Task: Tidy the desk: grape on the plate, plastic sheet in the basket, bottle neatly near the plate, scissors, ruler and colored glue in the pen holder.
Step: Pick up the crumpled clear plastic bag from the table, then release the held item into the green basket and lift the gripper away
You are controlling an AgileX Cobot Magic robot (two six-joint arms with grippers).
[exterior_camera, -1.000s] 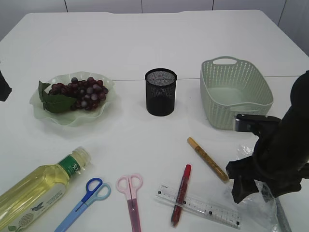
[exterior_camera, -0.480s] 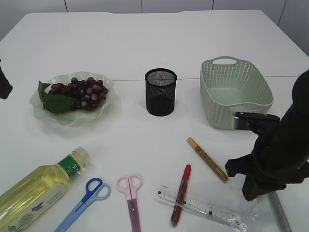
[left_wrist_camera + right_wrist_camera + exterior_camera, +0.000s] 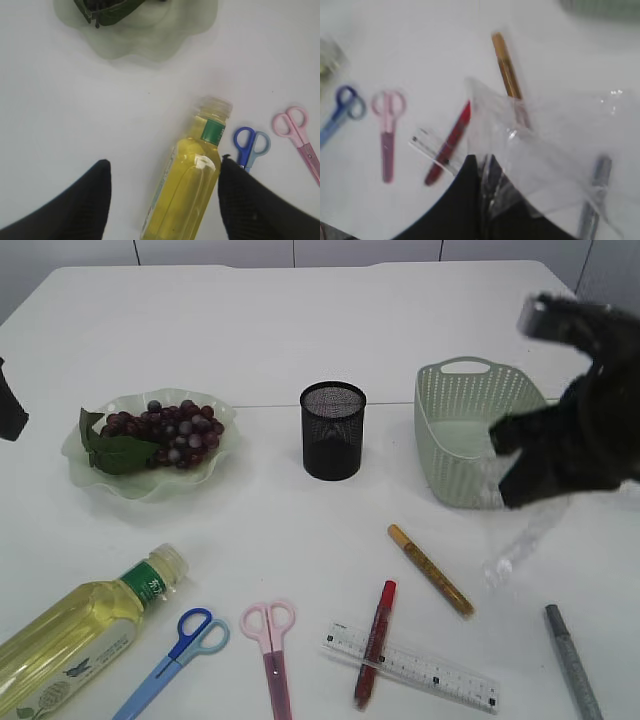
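Showing the right gripper [image 3: 485,165] clenched on the clear plastic sheet [image 3: 545,150], raised off the table [image 3: 300,320] just beside the front right edge of the pale green basket [image 3: 450,455]; the sheet hangs below the arm as a faint transparent strip and lies outside the basket. Left gripper [image 3: 162,200] with fingers spread apart, grasping nothing, hovering over the bottle [image 3: 187,185] of yellow liquid, which lies on its side at the table's near left corner. Grape bunch [image 3: 165,430] resting on the green scalloped plate [image 3: 140,485] at left; black mesh pen holder [image 3: 333,430] upright between plate and basket. Along the near edge, from left: blue scissors [image 3: 170,660], pink scissors [image 3: 272,650], clear ruler [image 3: 430,670] with the red glue pen [image 3: 375,640] lying across it, gold glue pen [image 3: 430,570] apart from these; grey pen [image 3: 572,665] at the far right.
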